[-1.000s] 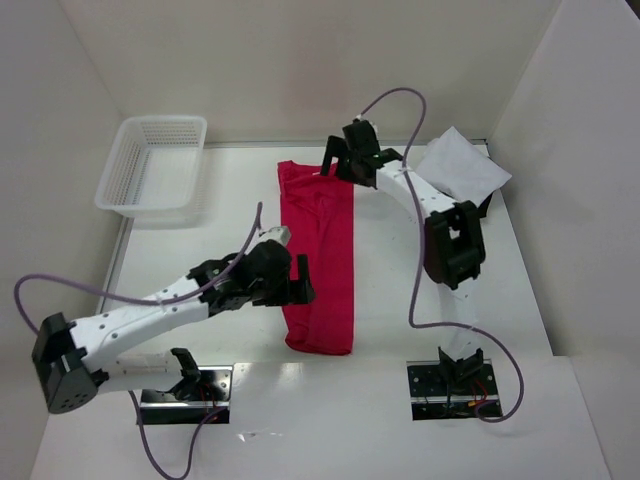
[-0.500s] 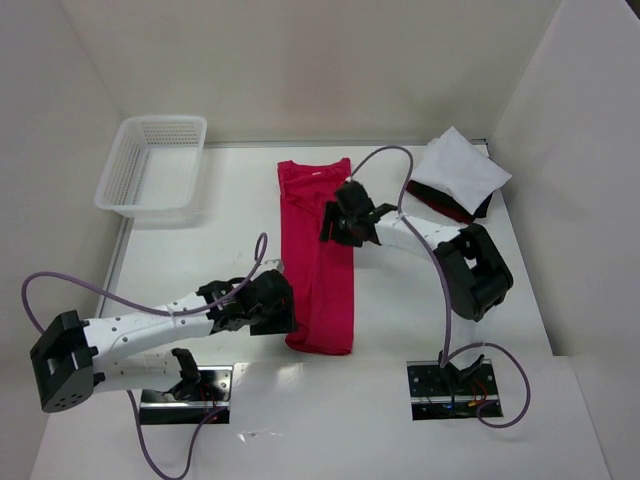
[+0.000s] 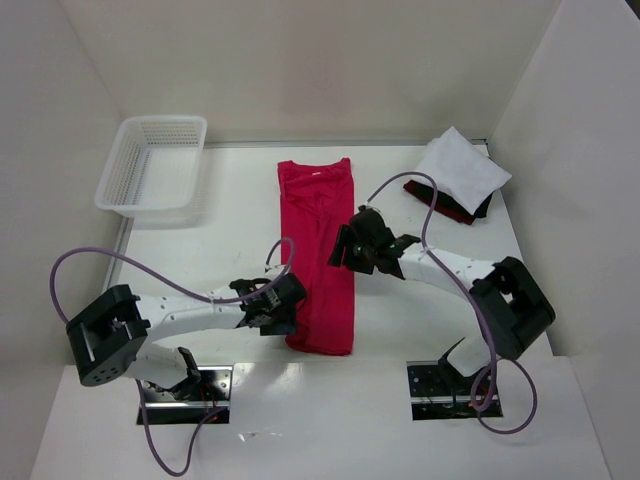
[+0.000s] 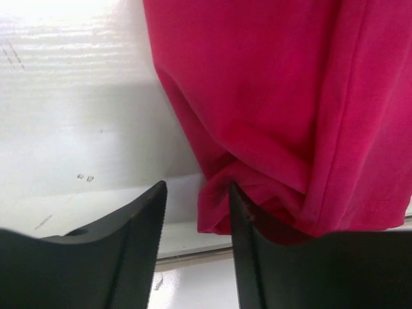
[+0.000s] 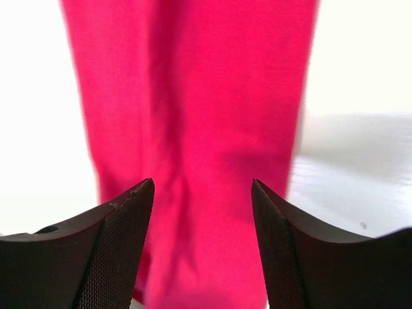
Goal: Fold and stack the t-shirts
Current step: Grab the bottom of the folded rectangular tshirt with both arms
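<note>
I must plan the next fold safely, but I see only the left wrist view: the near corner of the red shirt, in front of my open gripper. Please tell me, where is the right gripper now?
Observer: The right gripper is open, over the right side of the red shirt, about halfway along its length.
Operator: Thank you. And where are the other shirts? I cannot see them at all.
Observer: The white shirt lies folded on top of the dark shirt in the far right corner, apart from the red one.
</note>
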You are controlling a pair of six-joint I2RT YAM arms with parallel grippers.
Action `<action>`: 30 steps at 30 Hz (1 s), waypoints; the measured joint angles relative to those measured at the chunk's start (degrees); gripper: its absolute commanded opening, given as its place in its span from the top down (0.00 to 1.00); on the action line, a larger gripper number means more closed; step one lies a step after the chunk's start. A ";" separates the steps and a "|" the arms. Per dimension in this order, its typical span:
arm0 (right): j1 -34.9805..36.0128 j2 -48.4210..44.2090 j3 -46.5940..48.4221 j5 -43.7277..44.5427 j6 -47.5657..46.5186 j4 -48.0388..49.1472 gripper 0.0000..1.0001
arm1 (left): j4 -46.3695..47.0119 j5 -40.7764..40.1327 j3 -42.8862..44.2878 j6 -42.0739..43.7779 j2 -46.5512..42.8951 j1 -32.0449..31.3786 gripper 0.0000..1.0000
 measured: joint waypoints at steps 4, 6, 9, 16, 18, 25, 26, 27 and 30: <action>0.28 -1.88 -1.05 -0.70 1.11 2.95 0.33 | 1.25 -0.28 0.20 0.04 0.96 0.00 0.62; 0.96 -0.57 -1.03 -0.92 1.42 4.09 0.33 | 1.75 -0.04 0.42 0.11 2.03 0.00 0.74; 2.47 3.04 -0.92 -1.33 1.79 5.01 0.34 | 2.62 0.87 0.61 0.11 2.49 -0.02 0.88; 3.23 9.27 2.08 -2.12 2.27 6.91 0.36 | 1.38 2.05 -0.52 -1.38 -2.14 -0.04 1.00; 3.23 10.01 2.71 -2.08 2.38 7.04 0.36 | -0.09 2.10 -1.29 -2.08 -6.23 -0.04 1.00; 3.23 13.00 6.05 -2.10 2.38 6.95 0.39 | -2.51 3.06 -3.65 -4.90 -16.09 -0.04 1.00; 3.23 13.33 6.29 -2.08 2.36 6.97 0.39 | -2.78 3.63 -3.93 -4.94 -16.22 -0.04 1.00; 3.23 13.46 6.56 -2.08 2.36 6.84 0.39 | -2.91 4.17 -4.26 -4.96 -16.22 -0.04 1.00; 3.23 13.81 7.06 -2.01 2.34 6.80 0.39 | -3.43 5.62 -5.16 -5.16 -16.61 -0.04 0.93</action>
